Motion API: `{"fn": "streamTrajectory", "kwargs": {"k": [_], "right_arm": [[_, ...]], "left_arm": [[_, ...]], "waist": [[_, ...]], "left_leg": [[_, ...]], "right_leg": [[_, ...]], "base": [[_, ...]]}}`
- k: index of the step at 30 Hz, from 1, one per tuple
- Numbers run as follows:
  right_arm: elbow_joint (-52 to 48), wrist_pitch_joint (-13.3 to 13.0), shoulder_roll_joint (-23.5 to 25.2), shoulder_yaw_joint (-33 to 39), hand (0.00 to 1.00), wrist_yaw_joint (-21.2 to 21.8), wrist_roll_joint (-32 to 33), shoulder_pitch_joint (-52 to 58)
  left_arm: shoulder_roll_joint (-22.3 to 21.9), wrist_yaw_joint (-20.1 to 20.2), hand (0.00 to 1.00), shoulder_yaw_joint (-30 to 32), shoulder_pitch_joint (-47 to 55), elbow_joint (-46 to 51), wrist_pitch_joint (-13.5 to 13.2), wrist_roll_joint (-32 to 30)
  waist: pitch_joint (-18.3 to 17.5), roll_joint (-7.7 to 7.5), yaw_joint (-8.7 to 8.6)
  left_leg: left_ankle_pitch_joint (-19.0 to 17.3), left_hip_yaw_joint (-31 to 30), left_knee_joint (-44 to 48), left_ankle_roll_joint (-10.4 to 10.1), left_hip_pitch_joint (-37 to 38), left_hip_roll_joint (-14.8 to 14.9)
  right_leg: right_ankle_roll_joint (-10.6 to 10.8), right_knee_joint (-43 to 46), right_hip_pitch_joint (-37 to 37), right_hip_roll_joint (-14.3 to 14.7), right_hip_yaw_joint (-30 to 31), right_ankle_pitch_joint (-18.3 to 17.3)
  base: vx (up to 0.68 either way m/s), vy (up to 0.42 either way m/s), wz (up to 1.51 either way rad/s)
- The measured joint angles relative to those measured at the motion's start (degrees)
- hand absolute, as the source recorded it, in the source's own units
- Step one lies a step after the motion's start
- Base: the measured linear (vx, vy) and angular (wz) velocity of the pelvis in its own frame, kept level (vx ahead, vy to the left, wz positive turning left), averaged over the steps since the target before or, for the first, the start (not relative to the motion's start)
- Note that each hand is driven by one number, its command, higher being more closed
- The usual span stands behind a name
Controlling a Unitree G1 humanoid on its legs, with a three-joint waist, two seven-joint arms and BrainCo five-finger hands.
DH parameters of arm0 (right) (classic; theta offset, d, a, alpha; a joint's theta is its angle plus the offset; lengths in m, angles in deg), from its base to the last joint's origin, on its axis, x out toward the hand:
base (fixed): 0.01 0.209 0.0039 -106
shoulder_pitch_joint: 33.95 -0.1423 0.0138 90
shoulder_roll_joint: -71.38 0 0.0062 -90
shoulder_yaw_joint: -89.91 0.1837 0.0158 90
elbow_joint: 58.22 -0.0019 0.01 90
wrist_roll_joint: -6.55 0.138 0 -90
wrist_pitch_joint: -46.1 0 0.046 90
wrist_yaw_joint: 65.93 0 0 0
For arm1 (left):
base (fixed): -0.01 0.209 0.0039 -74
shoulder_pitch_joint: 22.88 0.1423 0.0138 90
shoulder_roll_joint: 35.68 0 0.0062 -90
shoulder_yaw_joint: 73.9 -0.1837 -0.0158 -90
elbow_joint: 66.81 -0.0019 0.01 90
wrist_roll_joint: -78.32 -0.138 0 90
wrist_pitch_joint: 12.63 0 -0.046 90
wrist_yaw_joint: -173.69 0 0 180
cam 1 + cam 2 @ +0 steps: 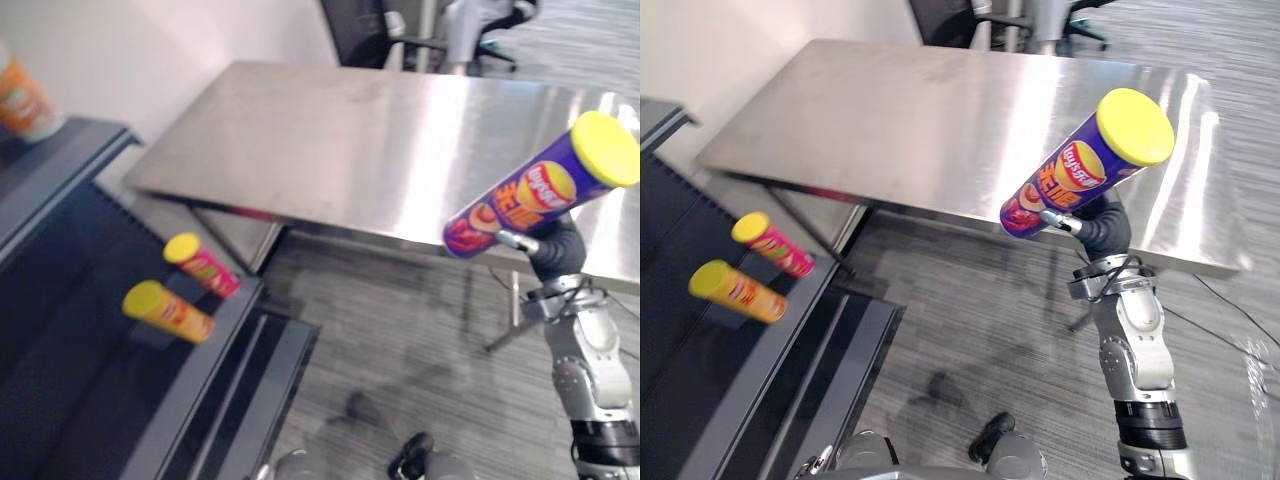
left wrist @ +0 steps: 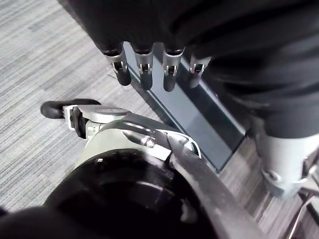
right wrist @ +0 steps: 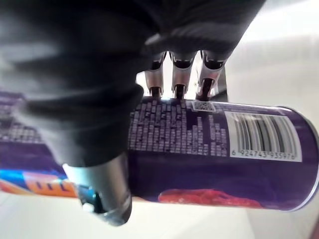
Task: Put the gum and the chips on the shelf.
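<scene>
Two cans, pink can [image 1: 203, 264] & orange can [image 1: 168, 311], already on shelf [image 1: 70, 400], so w/ chips can [image 1: 1080, 170] clamped in curled right hand [image 1: 1102, 230] by table [image 1: 350, 140] edge, swing left, lower slow, set clear of both; left hand [image 2: 149, 69] slack, empty.

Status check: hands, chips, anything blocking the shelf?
Right hand shut on purple chips can, tilted, near the table edge. Left hand open, idle, low. Two cans standing on the shelf; room beside them.
</scene>
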Motion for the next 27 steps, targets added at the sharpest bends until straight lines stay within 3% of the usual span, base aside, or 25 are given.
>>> {"fn": "streamTrajectory", "kwargs": {"k": [2,5,9,12,14,16,19,23,27], "right_arm": [[-0.05,0.06,0.07,0.13,1.00,-0.12,0.01,-0.39],[0.04,0.02,-0.17,1.53,1.00,-2.43,0.00,-0.40],[0.61,-0.13,-0.17,3.14,1.00,-4.77,-1.87,0.16],[0.59,-1.58,-0.15,2.90,1.00,-4.59,-2.43,0.78],[0.59,-1.87,-0.13,2.65,1.00,-4.57,-2.44,0.83],[0.59,-1.89,0.33,1.79,1.00,-4.64,-2.93,1.03],[0.28,-2.06,0.38,1.70,1.00,-4.54,-4.40,1.63],[0.28,-2.12,0.38,1.69,1.00,-4.28,-4.72,1.63],[0.35,-2.04,0.37,1.68,1.00,-4.16,-5.11,1.37]], "left_arm": [[-0.21,0.82,0.00,-0.01,0.66,-0.44,-0.33,-0.07],[-0.60,1.71,0.00,-1.14,-0.01,-0.45,-1.26,-1.35],[1.39,2.96,0.00,-4.93,-0.75,-0.43,-2.26,-2.46],[2.74,2.86,0.00,-7.57,-1.28,-0.45,-2.87,-3.55],[2.88,1.61,0.00,-7.88,-1.60,-0.47,-3.02,-3.36],[4.16,0.95,0.00,-7.92,-1.80,-0.55,-3.13,-3.26],[4.46,0.64,0.00,-7.89,-1.80,-0.58,-3.22,-1.25],[4.20,0.27,0.00,-7.86,-1.72,-0.65,-3.71,-1.03],[2.85,0.12,0.00,-7.31,-1.69,-0.90,-4.62,-0.98]], "waist": [[-0.57,-0.17,-0.43],[-2.00,0.87,-1.77],[-2.23,0.76,-3.15],[-2.23,0.46,-3.15],[-2.26,0.53,-3.09],[-2.15,-1.23,-2.83],[-2.51,-1.80,-2.45],[-2.67,-1.52,-1.65],[-3.64,-0.31,-1.39]], "left_leg": [[0.01,2.15,-6.19,-0.22,1.37,-1.65],[0.71,2.35,-20.63,-4.26,2.74,-5.67],[1.00,2.67,-26.92,-4.67,1.60,-8.85],[0.32,2.47,-30.57,-5.61,1.68,-11.65],[-1.88,2.42,-33.27,-7.43,1.67,-12.46],[-1.54,1.93,-35.09,-6.90,1.60,-14.29],[-2.08,1.25,-35.96,-6.22,1.61,-15.41],[-2.09,1.30,-35.64,-6.12,1.09,-14.68],[-0.66,1.09,-35.74,-6.74,0.91,-13.52]], "right_leg": [[0.17,-0.01,0.72,-1.30,-3.83,0.30],[-0.07,3.58,-0.31,-4.01,-10.38,0.12],[-0.72,13.33,-2.22,-10.74,-14.38,-0.81],[-0.72,17.29,-2.36,-14.41,-15.17,-0.81],[-0.71,17.88,-2.98,-14.91,-15.61,-0.82],[-0.24,17.63,-3.52,-16.17,-15.61,-0.51],[1.30,14.85,-2.93,-15.84,-15.15,0.58],[1.81,12.47,-2.64,-13.92,-14.53,1.68],[1.81,12.62,-2.63,-12.69,-14.53,1.70]], "base": [[-0.01,0.041,0.94],[-0.01,0.123,1.09],[-0.04,0.245,0.84],[-0.08,0.187,0.70],[-0.10,0.147,0.32],[-0.12,0.115,0.13],[-0.15,0.090,0.10],[-0.04,0.008,-0.03],[0.04,-0.047,0.06]]}}
